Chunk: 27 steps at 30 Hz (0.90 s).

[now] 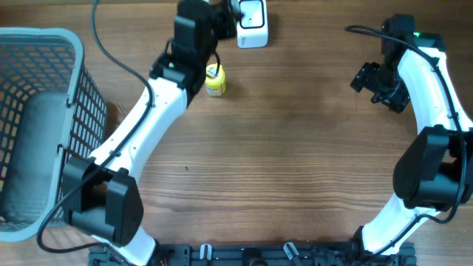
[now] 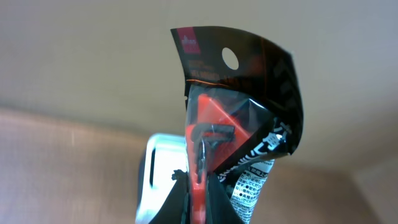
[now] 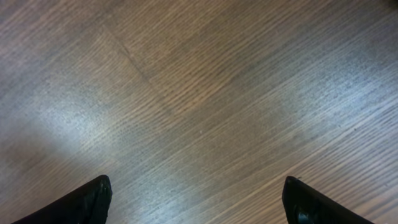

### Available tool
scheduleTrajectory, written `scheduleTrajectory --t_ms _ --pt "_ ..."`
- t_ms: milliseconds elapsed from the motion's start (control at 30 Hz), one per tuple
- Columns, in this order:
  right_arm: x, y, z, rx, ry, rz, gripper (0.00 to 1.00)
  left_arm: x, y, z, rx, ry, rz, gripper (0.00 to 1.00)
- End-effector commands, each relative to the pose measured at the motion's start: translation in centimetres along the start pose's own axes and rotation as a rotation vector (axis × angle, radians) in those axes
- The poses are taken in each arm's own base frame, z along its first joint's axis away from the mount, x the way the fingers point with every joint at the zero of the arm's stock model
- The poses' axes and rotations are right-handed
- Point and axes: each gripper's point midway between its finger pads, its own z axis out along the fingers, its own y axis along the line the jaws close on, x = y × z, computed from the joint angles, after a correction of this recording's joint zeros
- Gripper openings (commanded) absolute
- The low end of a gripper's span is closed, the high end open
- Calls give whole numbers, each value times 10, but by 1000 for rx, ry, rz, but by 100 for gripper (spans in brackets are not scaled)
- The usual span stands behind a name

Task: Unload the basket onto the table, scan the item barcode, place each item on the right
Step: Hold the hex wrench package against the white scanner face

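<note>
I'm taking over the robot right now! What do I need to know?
The left end effector is shut on the black-and-red packet, held up close to the white scanner.
The right end effector is open and empty over the table.
A yellow bottle stands near the scanner; a basket sits far left.
Done: packet brought to the scanner.
Left: show its barcode; no sign of a scan.

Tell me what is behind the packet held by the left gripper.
Behind the packet, a white scanner shows at the lower left. Only its left part is visible; the rest is covered by the packet, so how close the two are cannot be told.
</note>
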Motion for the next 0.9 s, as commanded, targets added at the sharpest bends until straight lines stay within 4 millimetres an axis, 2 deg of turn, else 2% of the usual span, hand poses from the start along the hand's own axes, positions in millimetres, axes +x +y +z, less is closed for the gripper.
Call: scheduleTrajectory --t_ms 0,67,200,300,433,533,600,667,800,867 --pt "4 3 6 -1 21 -16 88 -53 8 17 -89 -139 17 4" --pt "4 3 6 -2 21 -15 88 -50 7 33 -104 -110 43 4" --pt "0 5 6 -9 8 -13 88 -14 22 69 -178 45 184 4" --pt "-1 6 6 -13 1 -5 88 8 33 75 -205 123 222 4" --pt "-3 7 6 -18 -7 -3 88 44 24 80 -183 219 372 4" --pt "-3 7 6 -18 -7 -3 88 76 22 90 -205 258 524 4" --pt "-3 7 6 -18 -7 -3 88 92 37 98 -259 287 631 4" --pt "-4 8 6 -21 -11 -2 88 107 49 105 -282 315 662 4" --pt "-9 11 6 -32 -30 19 87 116 54 117 -277 307 772 4" --pt "-9 11 6 -34 -32 34 87 121 56 119 -275 315 774 4"
